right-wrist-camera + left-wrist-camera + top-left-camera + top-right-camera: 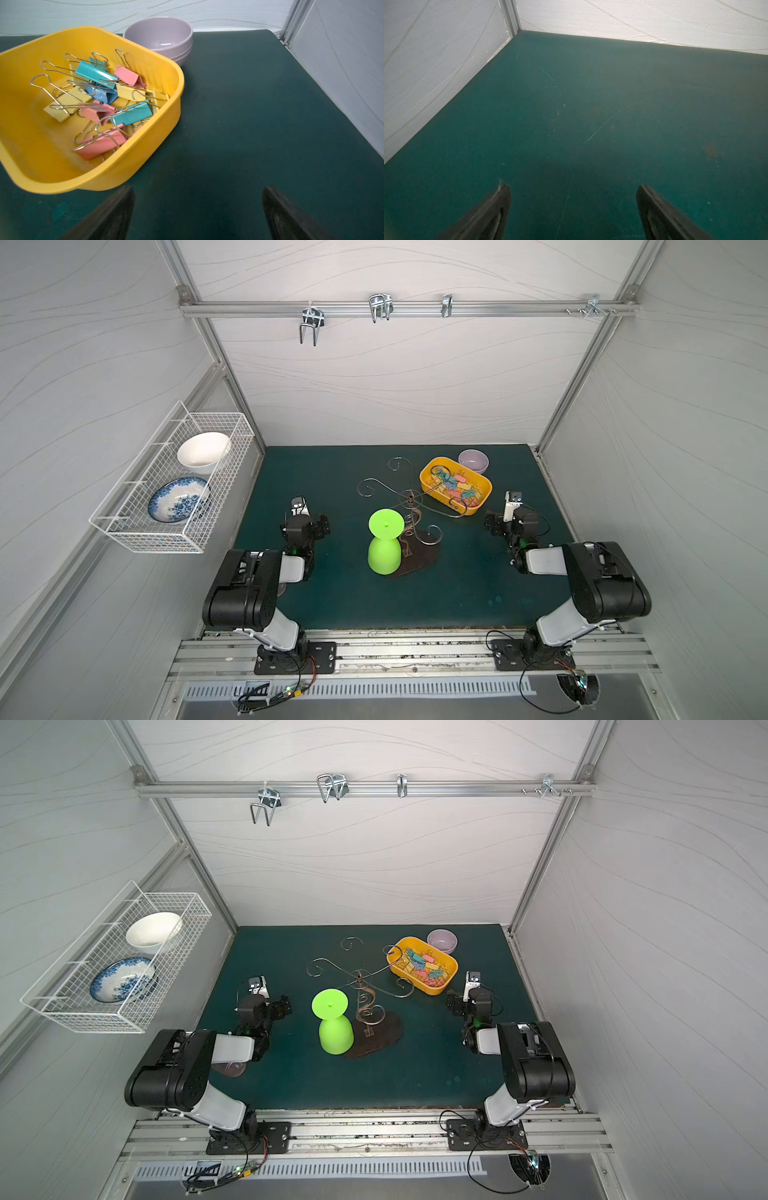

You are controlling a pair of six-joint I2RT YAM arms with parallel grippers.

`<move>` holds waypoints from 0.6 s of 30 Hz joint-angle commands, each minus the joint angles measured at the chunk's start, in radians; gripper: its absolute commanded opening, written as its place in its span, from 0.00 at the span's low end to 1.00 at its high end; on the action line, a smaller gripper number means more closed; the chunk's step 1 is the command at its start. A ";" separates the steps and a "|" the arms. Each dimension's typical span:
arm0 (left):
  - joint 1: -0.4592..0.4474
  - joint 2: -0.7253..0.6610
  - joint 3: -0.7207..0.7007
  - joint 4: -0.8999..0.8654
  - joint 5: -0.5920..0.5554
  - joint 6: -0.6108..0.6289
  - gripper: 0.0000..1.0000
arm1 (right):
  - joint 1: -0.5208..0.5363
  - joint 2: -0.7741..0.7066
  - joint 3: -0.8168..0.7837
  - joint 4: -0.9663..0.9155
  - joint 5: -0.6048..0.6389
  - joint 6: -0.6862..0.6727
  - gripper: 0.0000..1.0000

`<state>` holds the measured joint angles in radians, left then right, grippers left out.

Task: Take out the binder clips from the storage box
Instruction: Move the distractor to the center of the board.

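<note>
Your box [478,509] sits at the far right of the surface [591,104], and the clips [99,97] lie heaped inside it, wire handles tangled. A lilac bowl [160,37] stands just beyond the box. Your right gripper [198,187] is spread wide and holds nothing; it hangs over bare surface just near and right of the box. Your left gripper [573,185] is wide and empty too, well apart from the box on the left side.

walls: pale grey panels [395,385] | floor: dark green mat [374,597] | back rail [498,306]: metal hooks [380,308] | light: apparently even
</note>
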<state>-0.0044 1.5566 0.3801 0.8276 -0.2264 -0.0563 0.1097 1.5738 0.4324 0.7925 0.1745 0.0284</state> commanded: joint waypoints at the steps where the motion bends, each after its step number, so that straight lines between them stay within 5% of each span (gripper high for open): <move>1: 0.004 -0.007 0.030 0.027 0.009 0.002 0.99 | -0.005 -0.009 0.003 0.005 -0.034 -0.010 0.99; 13: -0.002 -0.021 0.005 0.065 -0.025 -0.001 0.98 | 0.011 -0.012 -0.007 0.024 -0.007 -0.020 0.99; 18: -0.009 -0.141 -0.003 -0.033 -0.094 -0.025 0.99 | 0.031 -0.063 -0.009 -0.012 -0.008 -0.048 0.99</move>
<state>-0.0093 1.4864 0.3660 0.8066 -0.2699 -0.0643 0.1280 1.5589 0.4316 0.7837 0.1532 0.0025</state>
